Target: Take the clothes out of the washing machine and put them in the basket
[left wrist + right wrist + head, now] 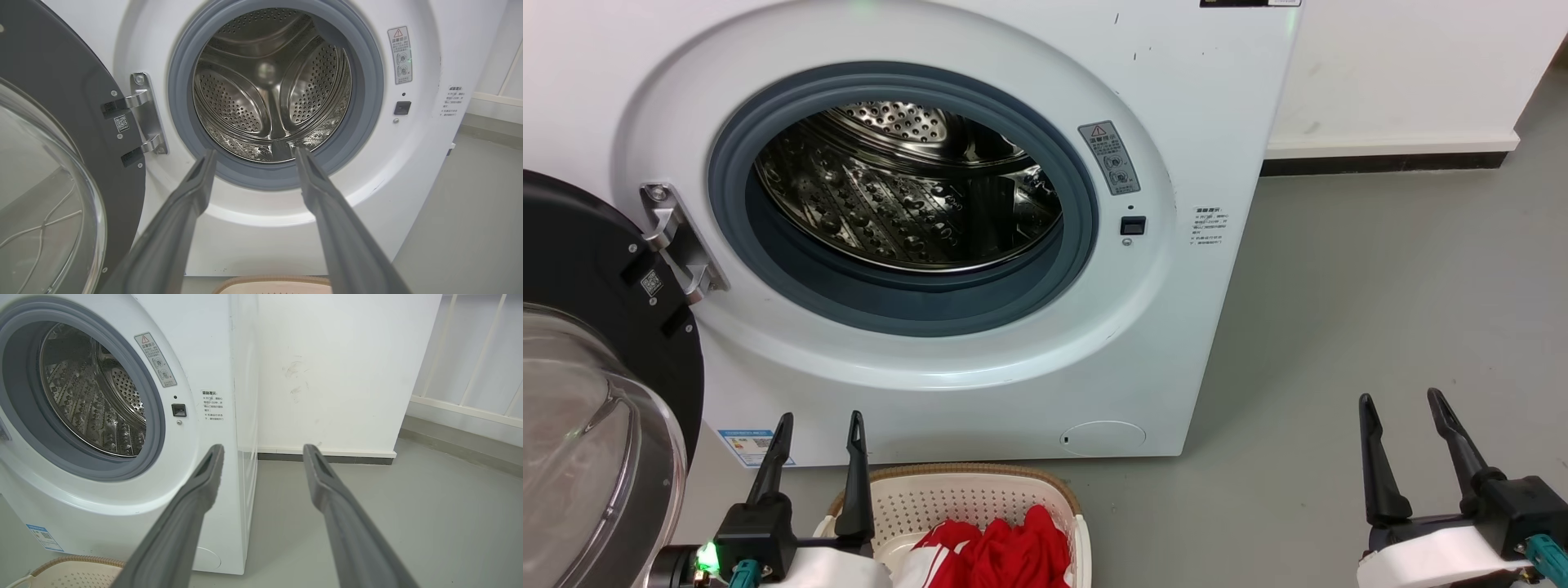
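**A:** Left gripper (820, 418): fingers spread wide, nothing between them. It hangs over the left side of the basket (980, 471) and points at the washing machine (1201, 122). Right gripper (1399, 397) is the same, wide and empty, well off to the right over the grey floor (1380, 310).

**B:** Clothes?

**A:** The clothes (1001, 551) lie in the basket as a red bundle with white stripes. The basket sits on the floor close in front of the machine, below the opening.

**B:** Drum?

**A:** The drum (907, 196) looks bare, with no red in the head view or either wrist view. The grey ring hides its lowest front strip from the head camera. The left wrist view sees deeper and shows only steel.

**B:** So which step?

**A:** My read is that unloading is done and the load is dropped, so the task is at or near its end. The next move, if any, is a look lower into the drum to confirm. If a piece turns up, the left arm goes in through the ring, keeping clear of the open door (580, 245) on its left. It can enter with its fingers as wide as they are now and close on the fabric — otherwise stop.
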{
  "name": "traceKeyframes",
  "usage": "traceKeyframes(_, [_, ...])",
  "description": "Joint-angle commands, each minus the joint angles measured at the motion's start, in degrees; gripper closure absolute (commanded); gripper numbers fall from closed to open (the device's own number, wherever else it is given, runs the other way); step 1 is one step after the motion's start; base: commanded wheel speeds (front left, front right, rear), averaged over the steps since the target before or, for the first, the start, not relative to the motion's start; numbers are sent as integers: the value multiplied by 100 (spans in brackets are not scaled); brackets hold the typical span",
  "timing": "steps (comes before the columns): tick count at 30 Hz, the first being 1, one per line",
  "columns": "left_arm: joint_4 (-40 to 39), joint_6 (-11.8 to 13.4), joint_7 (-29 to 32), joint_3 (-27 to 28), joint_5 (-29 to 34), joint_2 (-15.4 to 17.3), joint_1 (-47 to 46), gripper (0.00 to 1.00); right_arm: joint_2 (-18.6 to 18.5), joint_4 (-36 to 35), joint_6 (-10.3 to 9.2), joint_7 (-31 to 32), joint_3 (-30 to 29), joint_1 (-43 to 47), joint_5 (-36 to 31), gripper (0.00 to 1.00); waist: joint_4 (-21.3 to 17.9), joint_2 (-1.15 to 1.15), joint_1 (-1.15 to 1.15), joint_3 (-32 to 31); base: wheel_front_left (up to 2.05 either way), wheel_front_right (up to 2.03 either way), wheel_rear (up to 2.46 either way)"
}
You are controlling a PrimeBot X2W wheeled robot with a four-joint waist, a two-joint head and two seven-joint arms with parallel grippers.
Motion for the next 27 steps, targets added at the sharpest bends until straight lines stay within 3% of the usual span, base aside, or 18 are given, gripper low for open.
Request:
traceKeyframes(1, [10, 14, -15, 5, 35, -10, 61, 0, -3, 1, -6, -9, 6, 60, 24, 0, -1, 0, 1, 2, 0, 0, 0])
traceKeyframes(13, [-5, 59, -15, -13, 83, -25, 84, 0, -3, -20, -6, -9, -11, 45, 5, 0, -2, 0, 1, 32, 0, 0, 0])
traceKeyframes(14, [-23, 57, -15, -6, 72, -26, 88, 100, -3, -22, -6, -9, -9, 49, 6, 100, 0, 0, 1, 36, 0, 0, 0])
traceKeyframes(17, [231, 39, 62, 11, -51, -24, 54, 100, 17, 204, 1, 43, -24, 7, 116, 100, 1, 0, 1, 36, 0, 0, 0])
traceKeyframes(27, [345, -76, 360, 115, -1265, -26, -100, 100, 14, 301, 0, 334, -52, -126, 1351, 100, 23, 0, 1, 37, 0, 0, 0])
